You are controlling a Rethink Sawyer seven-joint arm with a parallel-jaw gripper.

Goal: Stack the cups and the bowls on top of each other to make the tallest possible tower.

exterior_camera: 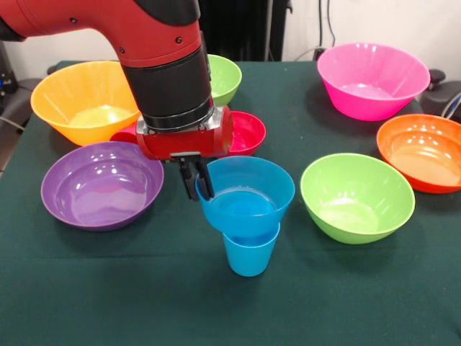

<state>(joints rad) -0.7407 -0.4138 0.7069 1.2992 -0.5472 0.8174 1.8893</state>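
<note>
The small blue bowl (246, 193) sits upright in the mouth of the sky-blue cup (249, 254), which stands near the table's middle front. My gripper (197, 180) comes down at the bowl's left rim. Its two black fingers (205, 182) stand close together, one inside the rim and one outside, shut on it. The small red bowl (247, 132) lies just behind, partly hidden by the gripper's red body. The red cup is partly hidden. One lime green bowl (356, 196) sits to the right, the other (225, 76) at the back behind the arm.
A purple bowl (101, 184) and a yellow-orange bowl (83, 101) sit to the left. A pink bowl (372, 78) and an orange bowl (423, 150) sit to the right. All stand on a dark green cloth (108, 288).
</note>
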